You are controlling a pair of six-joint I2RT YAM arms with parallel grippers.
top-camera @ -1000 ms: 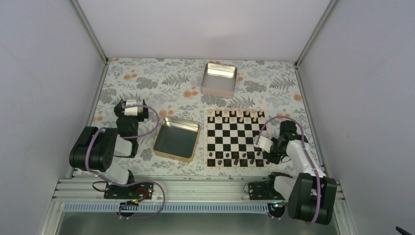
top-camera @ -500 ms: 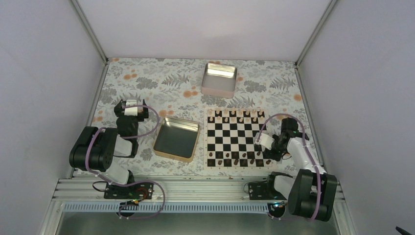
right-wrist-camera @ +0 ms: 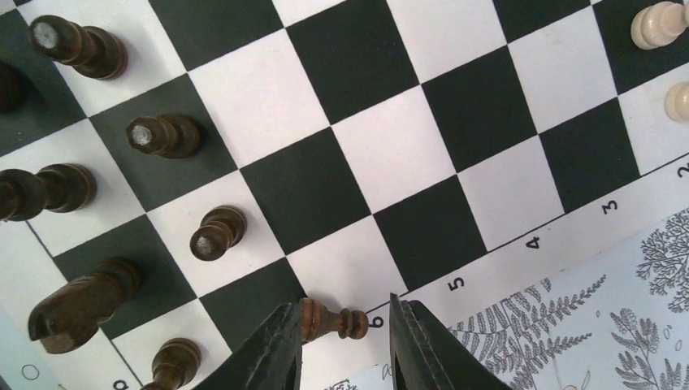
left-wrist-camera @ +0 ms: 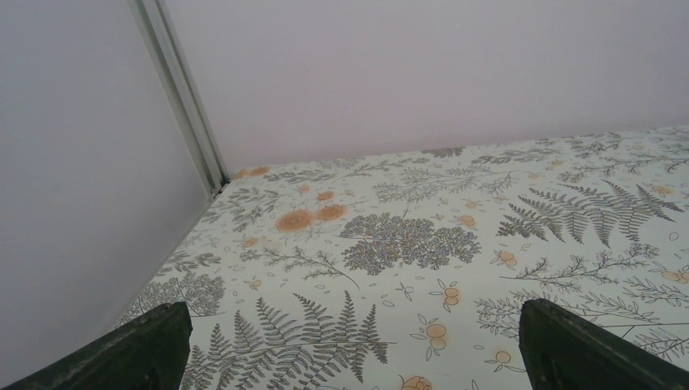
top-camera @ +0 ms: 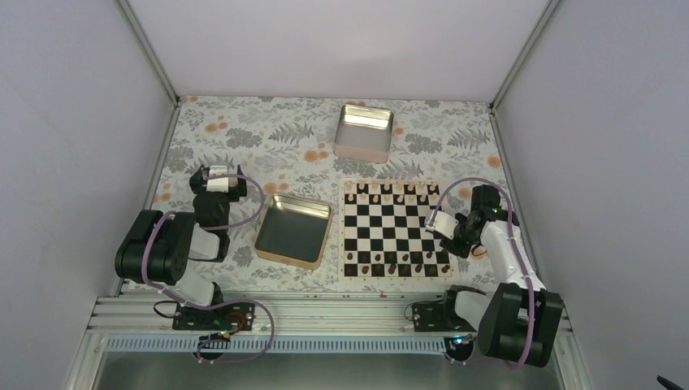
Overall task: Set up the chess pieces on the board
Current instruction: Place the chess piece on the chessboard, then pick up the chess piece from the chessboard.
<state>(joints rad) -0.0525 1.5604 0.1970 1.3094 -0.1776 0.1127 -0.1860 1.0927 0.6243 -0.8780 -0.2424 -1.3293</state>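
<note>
The board [top-camera: 393,279] lies right of centre; in the right wrist view [right-wrist-camera: 406,154] it fills most of the frame. Dark brown chess pieces [top-camera: 390,264] stand in its two near rows, and several show in the right wrist view [right-wrist-camera: 162,136]. My right gripper [top-camera: 452,242] hovers over the board's right edge. In its wrist view it [right-wrist-camera: 341,345] is open. A dark pawn [right-wrist-camera: 333,321] lies on its side between the fingers. Its base touches the left finger [right-wrist-camera: 268,353]; its head is clear of the right finger. My left gripper [top-camera: 218,185] rests far left, open and empty [left-wrist-camera: 353,345].
Pale pieces [top-camera: 390,193] line the board's far row and show at the upper right of the right wrist view [right-wrist-camera: 656,23]. A gold-rimmed tray [top-camera: 294,230] sits left of the board. A silver tin [top-camera: 365,130] stands behind it. Enclosure walls surround the floral cloth.
My right gripper has moved from the board's near right corner toward the far side. The left arm has not moved.
</note>
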